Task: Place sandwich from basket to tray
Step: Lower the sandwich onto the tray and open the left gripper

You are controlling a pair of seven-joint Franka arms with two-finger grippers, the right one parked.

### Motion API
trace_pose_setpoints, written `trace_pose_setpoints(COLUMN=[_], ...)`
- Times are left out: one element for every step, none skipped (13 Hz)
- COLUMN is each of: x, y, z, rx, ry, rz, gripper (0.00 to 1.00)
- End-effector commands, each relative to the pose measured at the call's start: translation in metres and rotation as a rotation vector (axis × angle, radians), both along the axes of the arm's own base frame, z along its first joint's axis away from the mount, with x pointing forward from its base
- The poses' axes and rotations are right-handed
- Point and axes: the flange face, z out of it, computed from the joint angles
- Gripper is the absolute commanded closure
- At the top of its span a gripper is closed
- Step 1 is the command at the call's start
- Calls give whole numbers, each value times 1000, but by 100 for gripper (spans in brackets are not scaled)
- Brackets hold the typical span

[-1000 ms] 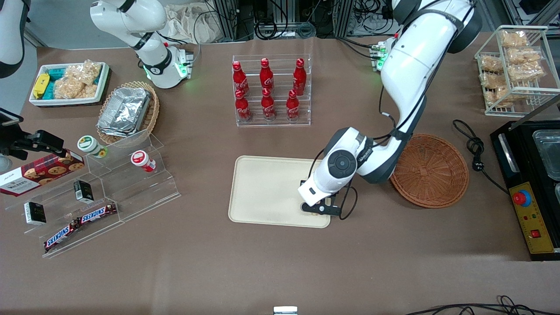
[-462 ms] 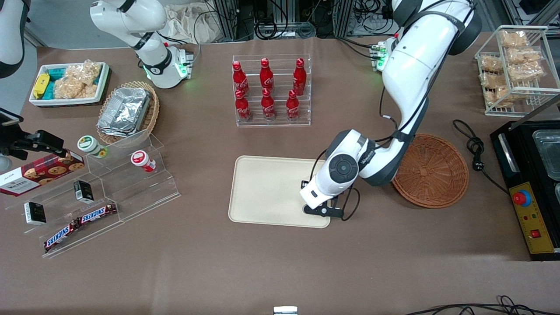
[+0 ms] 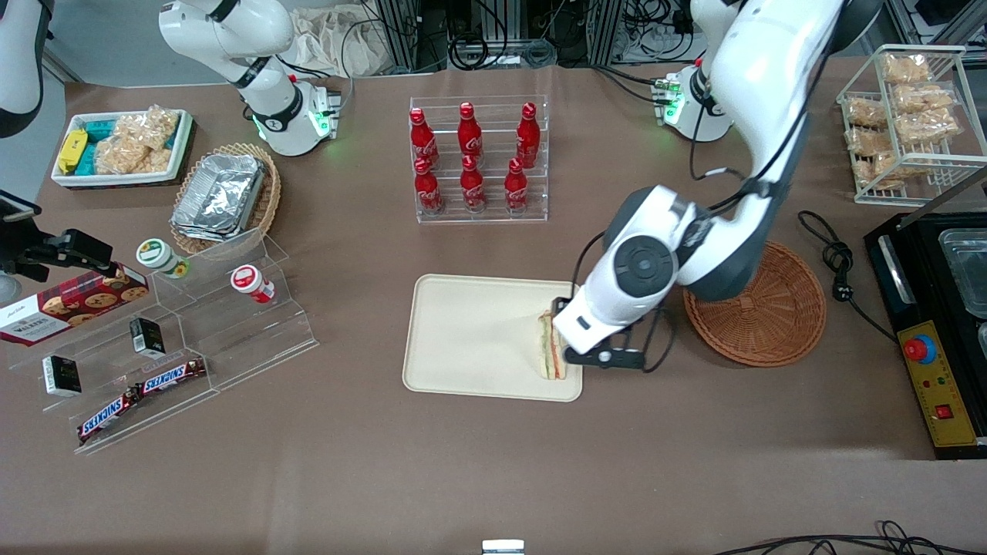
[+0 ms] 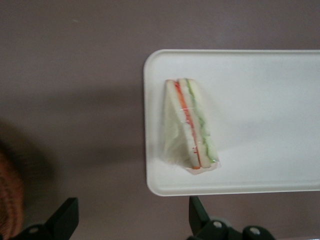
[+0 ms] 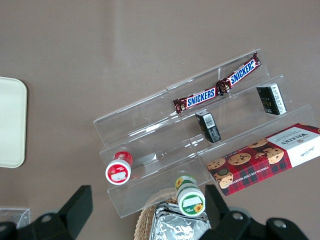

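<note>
The clear-wrapped sandwich (image 3: 549,351) (image 4: 192,125) lies on its side on the cream tray (image 3: 470,331) (image 4: 270,100), in the corner nearest the front camera on the working arm's side. My gripper (image 4: 132,212) hangs above the brown table just off that tray corner. It is open, with both dark fingertips (image 4: 67,217) spread wide and nothing between them. In the front view the arm's white wrist (image 3: 617,297) covers the gripper and part of the sandwich. The round reddish-brown basket (image 3: 759,308) (image 4: 7,200) sits beside the tray toward the working arm's end and holds nothing.
A clear rack of red bottles (image 3: 478,158) stands farther from the front camera than the tray. A black machine (image 3: 941,324) and a coiled cable (image 3: 837,262) lie past the basket. An acrylic stepped shelf (image 3: 193,331) with snacks is toward the parked arm's end.
The gripper has let go of the sandwich, risen and shifted toward the basket. The sandwich, earlier hidden under the hand, now shows lying on the tray.
</note>
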Motion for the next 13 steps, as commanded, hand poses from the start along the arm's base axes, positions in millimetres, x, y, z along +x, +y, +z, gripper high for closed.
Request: trace_pose_setpoints(x=[0, 4, 8, 8, 6, 3, -3, -2, -5, -6, -6, -6, -6], y=[69, 98, 128, 153, 178, 205, 225, 245, 261, 270, 274, 275, 275], z=[55, 72, 88, 107, 129, 146, 159, 165, 170, 176, 178, 179, 181], rx=[46, 46, 42, 41, 45, 53, 80, 99, 104, 104, 101, 105, 106], ry=[19, 18, 18, 9, -14, -18, -8, -8, -7, -9, 1, 5, 2], rz=[58, 22, -10, -25, -42, -58, -47, -13, 15, 32, 39, 37, 34], gripper=[1, 1, 1, 1, 1, 1, 1, 1, 1, 1, 1, 1, 1])
